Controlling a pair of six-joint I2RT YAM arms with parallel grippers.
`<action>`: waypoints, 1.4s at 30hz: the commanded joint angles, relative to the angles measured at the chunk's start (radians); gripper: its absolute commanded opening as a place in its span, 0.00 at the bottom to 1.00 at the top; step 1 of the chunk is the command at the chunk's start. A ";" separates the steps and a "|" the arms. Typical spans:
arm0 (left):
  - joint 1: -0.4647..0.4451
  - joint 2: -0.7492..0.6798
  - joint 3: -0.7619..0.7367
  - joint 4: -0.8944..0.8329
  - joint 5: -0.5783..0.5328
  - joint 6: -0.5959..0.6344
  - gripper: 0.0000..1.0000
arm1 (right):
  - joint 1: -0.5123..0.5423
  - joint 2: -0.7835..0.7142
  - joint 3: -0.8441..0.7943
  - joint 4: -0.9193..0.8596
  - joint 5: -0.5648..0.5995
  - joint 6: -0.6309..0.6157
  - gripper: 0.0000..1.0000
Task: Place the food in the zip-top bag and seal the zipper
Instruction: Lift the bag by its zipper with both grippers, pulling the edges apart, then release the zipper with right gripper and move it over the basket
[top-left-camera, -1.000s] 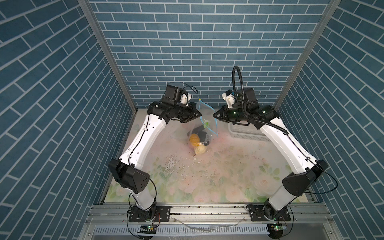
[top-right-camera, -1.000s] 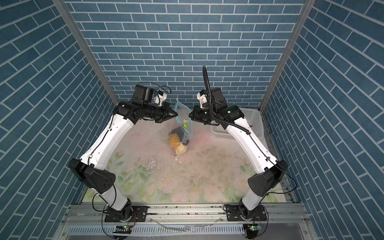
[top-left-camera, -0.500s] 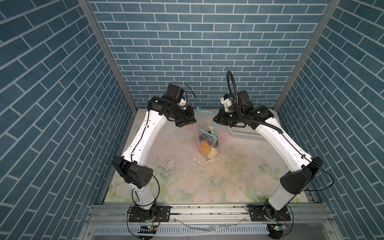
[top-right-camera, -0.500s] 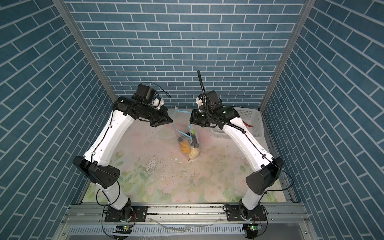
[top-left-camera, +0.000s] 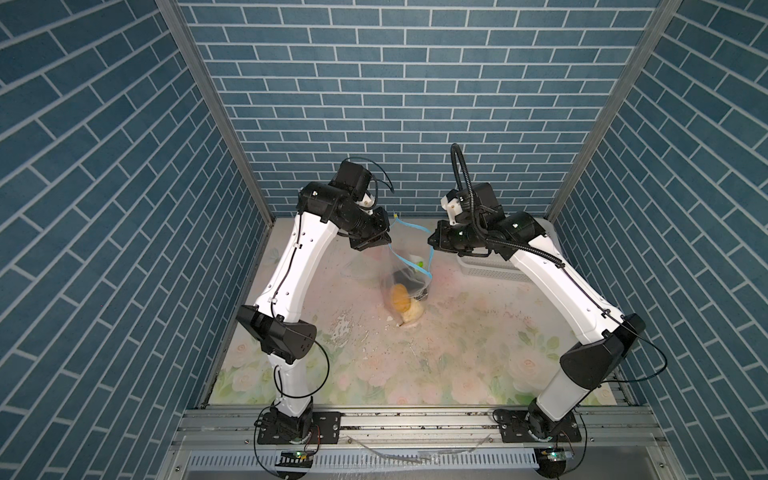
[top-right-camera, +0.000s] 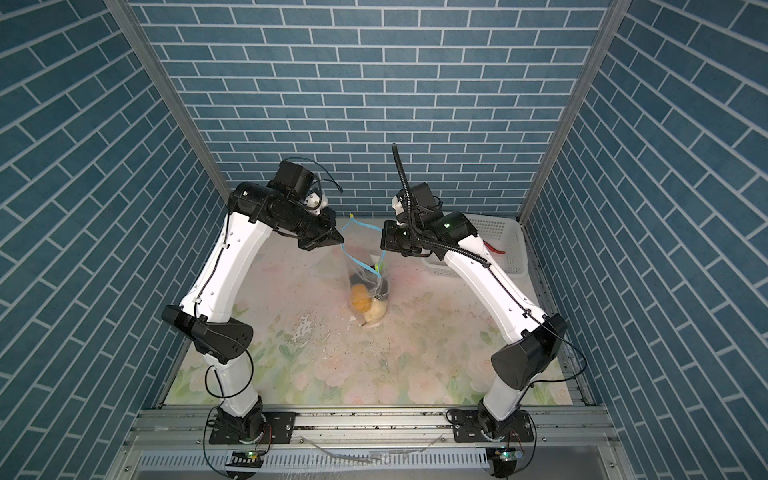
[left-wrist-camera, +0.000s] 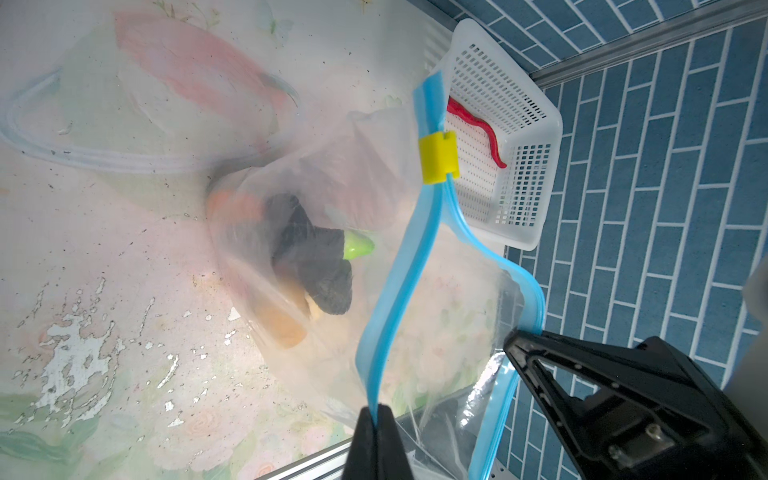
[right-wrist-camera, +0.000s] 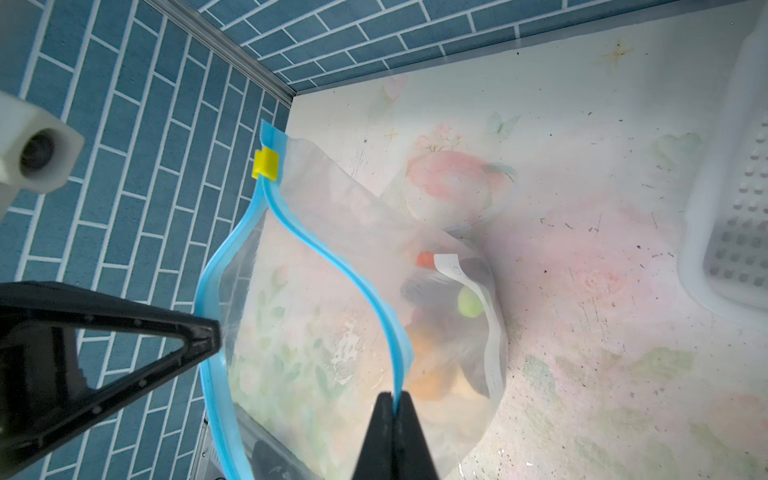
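- The left fingers (left-wrist-camera: 365, 444) and right fingers (right-wrist-camera: 380, 440) each pinch one lip of the zipper (left-wrist-camera: 399, 266), now drawn farther apart.
- The bag (top-left-camera: 405, 274) has come down; the food (top-left-camera: 400, 299) inside rests on the table (top-left-camera: 457, 353).
- A red strip (left-wrist-camera: 478, 126) lies in the basket (left-wrist-camera: 523, 174): loading looks unfinished, mouth open.

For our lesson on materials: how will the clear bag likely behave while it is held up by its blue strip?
Probably floppy: the bag sags and creases, and its blue strip bends between the left gripper and right gripper. Likely bottom-heavy: the toy food bunches at its bottom. It may slump if either lets go.
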 joint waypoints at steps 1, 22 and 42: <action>-0.004 0.003 0.002 -0.022 -0.007 0.019 0.00 | 0.005 -0.025 -0.009 0.013 0.017 -0.036 0.14; -0.004 -0.062 -0.091 0.019 -0.009 0.035 0.00 | -0.148 -0.013 0.074 0.008 0.287 -0.232 0.45; -0.019 -0.075 -0.123 0.055 -0.025 0.025 0.00 | -0.517 0.173 -0.255 0.400 0.039 -0.799 0.58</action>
